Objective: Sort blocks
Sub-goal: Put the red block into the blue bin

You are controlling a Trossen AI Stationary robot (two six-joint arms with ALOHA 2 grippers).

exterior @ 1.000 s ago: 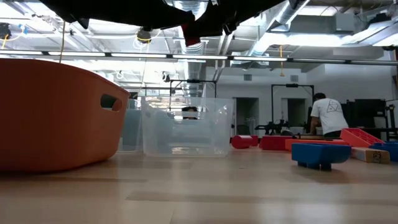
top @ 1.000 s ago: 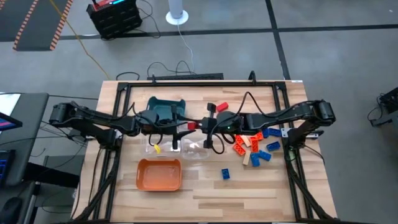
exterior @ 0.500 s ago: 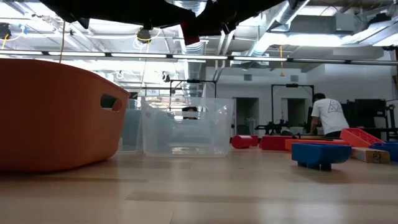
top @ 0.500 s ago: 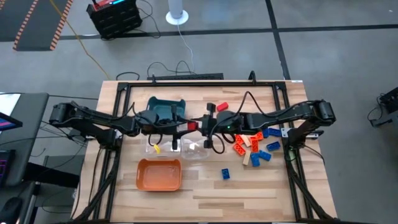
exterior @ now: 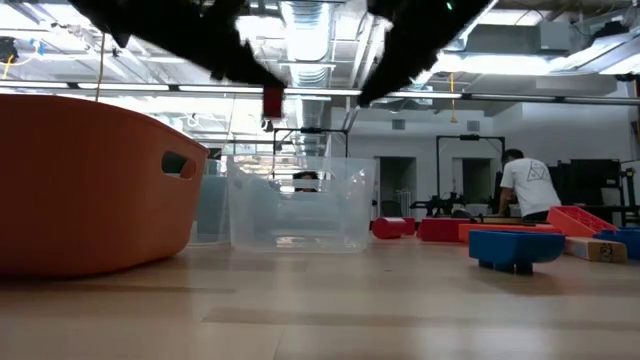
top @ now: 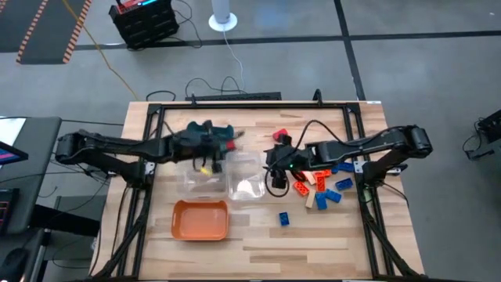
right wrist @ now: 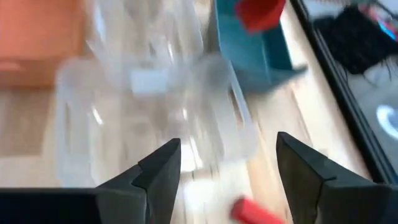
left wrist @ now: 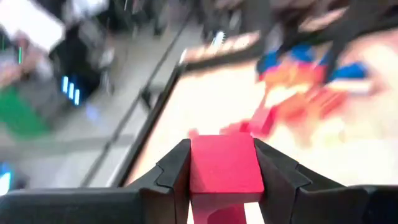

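My left gripper [top: 228, 143] is shut on a red block [left wrist: 224, 163] and hovers over the teal tray [top: 205, 130] at the far side of the table. In the low view the red block [exterior: 272, 102] hangs high above the table. My right gripper [top: 272, 159] stands open with nothing between its fingers [right wrist: 163, 168], right of the clear trays [top: 249, 180]. A pile of red, orange, blue and tan blocks [top: 321, 184] lies on the table's right half. One blue block [top: 283, 218] lies alone nearer the front. My left gripper pinches the red block between its two fingers, one on each of two opposite side faces [left wrist: 196, 168]. The fingers come nearly level from the table's left. The block is lifted clear, above the teal tray.
An orange tray [top: 201, 220] stands near the front left, with two clear trays [top: 205, 178] behind it. A red block [top: 279, 135] lies by the far edge. A person [exterior: 527, 185] stands in the room beyond the table.
Both grippers met at the red block above the clear trays. My right gripper has let go and drawn back toward the table's right edge. My left gripper has carried the block toward the far edge, over the teal tray, and has tipped down from level.
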